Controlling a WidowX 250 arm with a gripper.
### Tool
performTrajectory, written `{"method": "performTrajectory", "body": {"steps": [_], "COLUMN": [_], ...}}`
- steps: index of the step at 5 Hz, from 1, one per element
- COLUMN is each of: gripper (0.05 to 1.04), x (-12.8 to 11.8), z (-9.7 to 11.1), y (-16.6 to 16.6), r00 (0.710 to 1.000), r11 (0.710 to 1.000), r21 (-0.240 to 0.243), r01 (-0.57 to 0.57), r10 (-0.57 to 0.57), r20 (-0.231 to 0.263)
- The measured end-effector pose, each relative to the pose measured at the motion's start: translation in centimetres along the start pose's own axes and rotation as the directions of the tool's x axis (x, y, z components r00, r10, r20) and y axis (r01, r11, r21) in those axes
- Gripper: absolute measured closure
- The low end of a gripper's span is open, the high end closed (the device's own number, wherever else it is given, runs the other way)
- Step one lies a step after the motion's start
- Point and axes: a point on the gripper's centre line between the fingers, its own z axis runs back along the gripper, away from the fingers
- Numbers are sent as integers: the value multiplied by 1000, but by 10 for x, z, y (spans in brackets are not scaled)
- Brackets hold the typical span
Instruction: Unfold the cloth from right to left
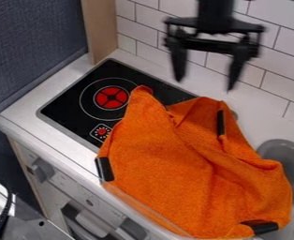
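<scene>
At the toy kitchen counter (24, 117), gripper (204, 84) hangs wide

From my remote station, I have the fingers spread well apart, holding nothing and clear of the orange cloth (174, 164). It lies below them, toward the counter's front, its long axis slanting from stove (68, 105) to sink (281, 149). The raised top fold (202, 104), nearest the fingertips, looks my likeliest grip.

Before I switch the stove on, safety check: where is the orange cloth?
In the camera view's lower right, the orange cloth lies over the counter, from the black stovetop across to the sink.
</scene>
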Motion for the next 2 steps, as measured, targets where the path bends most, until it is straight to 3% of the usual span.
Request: {"method": "performTrajectory", "body": {"steps": [1, 2], "gripper": [83, 83], "x": [3, 6], "z": [-1, -4], "y": [31, 54], "r00": [998, 983], "r11": [998, 984], "r21": [41, 28], "r01": [48, 178], "r10": [-46, -177], "r20": [-44, -42]}}
